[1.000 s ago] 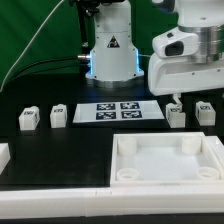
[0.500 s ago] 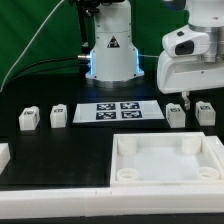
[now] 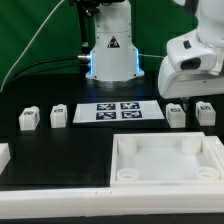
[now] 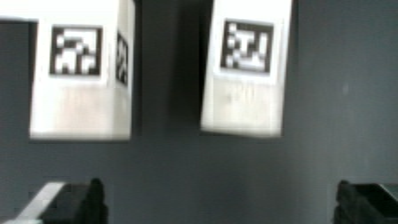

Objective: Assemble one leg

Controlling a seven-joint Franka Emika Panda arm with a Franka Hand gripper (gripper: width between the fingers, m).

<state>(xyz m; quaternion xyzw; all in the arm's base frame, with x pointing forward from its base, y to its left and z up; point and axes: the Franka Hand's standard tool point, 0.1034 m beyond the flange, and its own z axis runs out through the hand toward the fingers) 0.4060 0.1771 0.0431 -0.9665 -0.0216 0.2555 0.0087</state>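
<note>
Four small white legs with fiducial tags stand on the black table: two on the exterior view's left [image 3: 28,119] [image 3: 58,115] and two on its right [image 3: 176,115] [image 3: 205,112]. My gripper [image 3: 190,100] hangs just above the right pair, holding nothing. In the wrist view those two legs [image 4: 86,80] [image 4: 246,75] lie ahead of my open gripper [image 4: 222,205]. Its dark fingertips [image 4: 71,200] stand wide apart with only bare table between them. The large white tray-like piece with corner sockets [image 3: 128,178] lies at the front.
The marker board [image 3: 118,110] lies between the two pairs of legs, in front of the robot base [image 3: 110,55]. Another white part [image 3: 3,155] shows at the exterior view's left edge. A green backdrop stands behind.
My gripper has moved toward the exterior view's right, from over the inner right leg to above the gap between the two right legs. The legs and the tray have not moved.
</note>
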